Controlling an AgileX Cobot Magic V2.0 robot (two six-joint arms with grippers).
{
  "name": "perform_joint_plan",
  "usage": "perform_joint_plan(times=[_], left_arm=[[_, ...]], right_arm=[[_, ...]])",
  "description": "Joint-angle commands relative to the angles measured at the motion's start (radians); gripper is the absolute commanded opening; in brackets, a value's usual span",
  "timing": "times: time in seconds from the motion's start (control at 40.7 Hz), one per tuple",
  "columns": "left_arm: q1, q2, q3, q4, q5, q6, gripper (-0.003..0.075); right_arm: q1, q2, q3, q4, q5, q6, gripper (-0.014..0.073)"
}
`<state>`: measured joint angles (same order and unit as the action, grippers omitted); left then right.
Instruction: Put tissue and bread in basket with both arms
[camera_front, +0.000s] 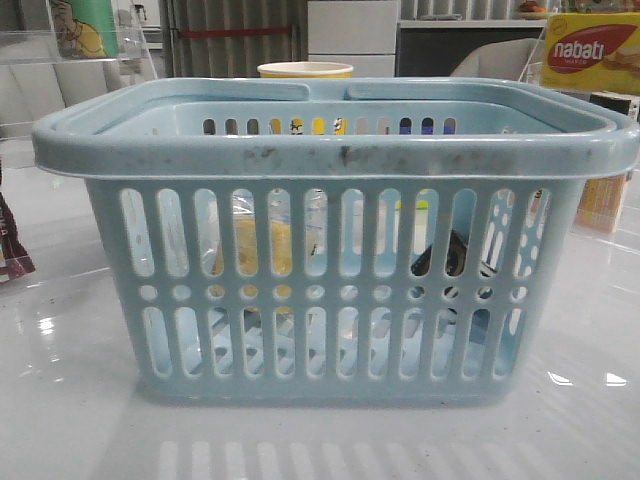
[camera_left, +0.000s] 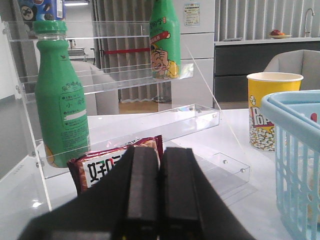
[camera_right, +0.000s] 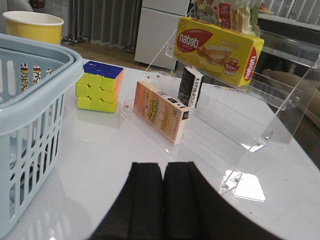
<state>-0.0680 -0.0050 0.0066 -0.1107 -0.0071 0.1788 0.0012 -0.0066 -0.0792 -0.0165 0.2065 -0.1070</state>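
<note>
Bread (camera_front: 262, 245) and tissue (camera_front: 447, 256) half-hidden behind basket (camera_front: 330, 160) slats; popcorn cup (camera_front: 305, 70) mostly hidden.

"nabati" – yellow wafer box (camera_right: 218, 42), shelf.

Scuffed light blue basket (camera_front: 340, 160)

The basket (camera_front: 330, 150) is light blue moulded plastic, smooth but dulled by dark scuffs along its rim, and through its slots show the crinkly clear plastic bag around the bread (camera_front: 265, 245) and the blackish tissue (camera_front: 450, 255) packet. It stands on a glossy white table (camera_front: 60, 400) that mirrors the lights, beside clear acrylic shelves (camera_left: 125, 80) holding shiny green plastic bottles (camera_left: 62, 110), a glossy maroon wrapper (camera_left: 107, 160), and printed cardboard boxes (camera_right: 220, 45). The popcorn cup (camera_left: 270, 110) looks like matt paper, the cube (camera_right: 99, 87) is smooth coloured plastic, and both grippers' fingers (camera_left: 142, 190) (camera_right: 147, 200) are matt black.
</note>
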Motion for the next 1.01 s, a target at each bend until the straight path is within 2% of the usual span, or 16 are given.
perform_joint_plan(times=[0.0, 0.098, 0.196, 0.614, 0.81, 0.982], left_arm=[[-0.007, -0.018, 0.006, -0.010, -0.089, -0.005, 0.0093], [-0.007, -0.018, 0.006, -0.010, -0.089, -0.005, 0.0093], [-0.007, -0.018, 0.006, -0.010, -0.089, -0.005, 0.0093], [-0.007, -0.018, 0.006, -0.010, -0.089, -0.005, 0.0093], [-0.007, -0.018, 0.006, -0.010, -0.089, -0.005, 0.0093], [-0.007, -0.018, 0.006, -0.010, -0.089, -0.005, 0.0093]], right_arm=[[-0.006, -0.014, 0.045, 0.038, -0.189, -0.001, 0.0038], [-0.006, -0.025, 0.107, 0.075, -0.265, -0.001, 0.0038], [0.001, -0.025, 0.103, 0.103, -0.255, -0.001, 0.0038], [0.001, -0.024, 0.103, 0.103, -0.263, -0.001, 0.0038], [0.001, -0.024, 0.103, 0.068, -0.322, 0.094, 0.0038], [0.001, -0.024, 0.103, 0.051, -0.325, 0.094, 0.0038]])
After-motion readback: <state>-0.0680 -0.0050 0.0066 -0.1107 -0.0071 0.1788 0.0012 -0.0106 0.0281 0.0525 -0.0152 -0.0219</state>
